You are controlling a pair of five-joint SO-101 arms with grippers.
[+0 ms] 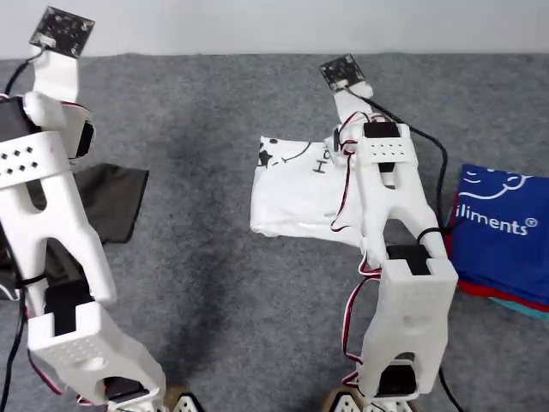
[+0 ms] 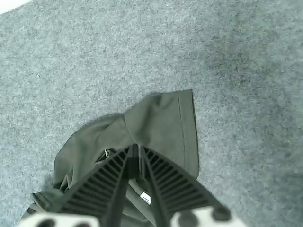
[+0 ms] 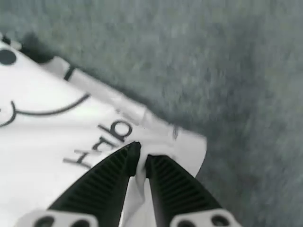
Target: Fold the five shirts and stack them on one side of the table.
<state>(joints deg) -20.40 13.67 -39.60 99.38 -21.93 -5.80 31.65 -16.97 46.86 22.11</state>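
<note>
Left hand (image 2: 136,152): jaws together, empty, held well above the dark shirt (image 2: 161,123), which lies crumpled at the tabletop's (image 1: 214,283) 9 o'clock edge, largely covered by that arm in the high view.

Right hand (image 3: 140,153): jaws together, white cloth pinched between them at the white shirt's (image 3: 42,142) printed edge. That shirt lies near centre, its 3 o'clock side under the arm.

At 3 o'clock: folded blue shirt (image 1: 502,232) atop red (image 1: 497,296) and teal (image 1: 527,307) layers, apart from the white shirt.

Shirt stack (image 1: 502,232) edge-cut — dark shirt (image 1: 111,197) partly behind left arm (image 1: 43,215).
</note>
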